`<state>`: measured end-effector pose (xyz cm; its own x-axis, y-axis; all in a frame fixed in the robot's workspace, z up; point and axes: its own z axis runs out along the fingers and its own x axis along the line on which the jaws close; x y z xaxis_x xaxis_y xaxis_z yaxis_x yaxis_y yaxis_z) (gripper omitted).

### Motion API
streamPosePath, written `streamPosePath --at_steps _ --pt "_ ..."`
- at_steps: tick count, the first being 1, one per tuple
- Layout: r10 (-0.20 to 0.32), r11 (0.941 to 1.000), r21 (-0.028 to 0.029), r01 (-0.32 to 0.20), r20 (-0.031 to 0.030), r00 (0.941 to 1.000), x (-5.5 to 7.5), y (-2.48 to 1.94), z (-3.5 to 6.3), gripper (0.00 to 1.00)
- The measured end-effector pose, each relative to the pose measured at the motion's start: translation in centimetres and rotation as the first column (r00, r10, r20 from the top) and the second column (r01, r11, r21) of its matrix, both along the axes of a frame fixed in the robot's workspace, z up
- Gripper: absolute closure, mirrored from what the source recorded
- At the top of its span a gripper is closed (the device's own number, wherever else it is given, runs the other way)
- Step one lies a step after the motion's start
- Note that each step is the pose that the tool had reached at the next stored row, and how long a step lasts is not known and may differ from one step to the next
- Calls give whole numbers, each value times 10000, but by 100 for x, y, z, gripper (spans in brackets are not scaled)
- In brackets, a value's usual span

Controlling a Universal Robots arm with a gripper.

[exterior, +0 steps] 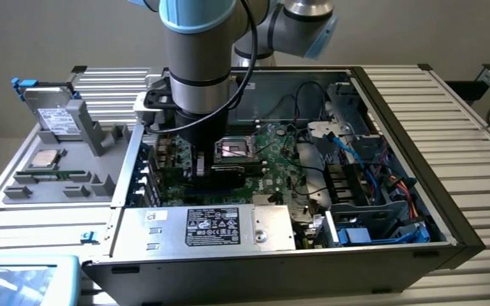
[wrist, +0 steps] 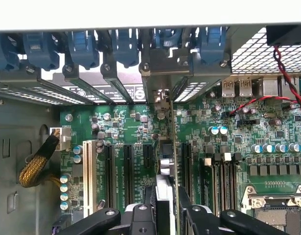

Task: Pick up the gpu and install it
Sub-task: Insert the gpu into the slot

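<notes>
My gripper [exterior: 199, 167] reaches down into the open computer case [exterior: 449, 210], over the green motherboard [exterior: 270, 172]. It is shut on the gpu [exterior: 232, 172], which stands on edge among the expansion slots. In the wrist view the gpu [wrist: 166, 161] runs edge-on from between my gripper's [wrist: 166, 200] black fingers [wrist: 149, 208] toward the case's rear wall. Its silver end bracket [wrist: 160, 73] sits at the rear slot opening. The card stands between two black slots [wrist: 127, 169]. I cannot tell whether it is pressed fully into its slot.
A grey parts tray [exterior: 100, 185] at the exterior view's left holds a silver hard drive [exterior: 58, 118], a processor [exterior: 45, 158] and a RAM stick [exterior: 53, 172]. The power supply [exterior: 219, 226] lies along the case's near side. Cables [exterior: 372, 159] fill the right. Blue slot clips [wrist: 86, 46] line the rear wall.
</notes>
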<state>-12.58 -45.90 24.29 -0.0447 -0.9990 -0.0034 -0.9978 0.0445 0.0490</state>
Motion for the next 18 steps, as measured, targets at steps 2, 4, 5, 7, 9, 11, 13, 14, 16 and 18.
streamPosePath --at_steps 2,4,5,7,9,11,13,14,16,18 --pt "1 10000 -1 -1 -1 10000 0 0 0 71" --pt "1 10000 -2 -1 -35 10000 1 0 1 71" --pt "2 10000 -2 -2 -62 10000 1 0 1 71" --pt "-2 10000 -1 2 -97 10000 0 0 0 71" --pt "-3 10000 0 3 -109 9999 0 0 0 71" --pt "-4 10000 -1 4 -110 9999 0 0 0 71" --pt "-4 10000 -1 4 -110 9999 0 0 0 71" --pt "-6 10000 -1 6 -112 9999 0 0 0 71" --pt "-29 10000 1 29 -118 9999 1 -5 -1 71" --pt "-72 10000 1 72 -122 9999 2 -8 -3 71"
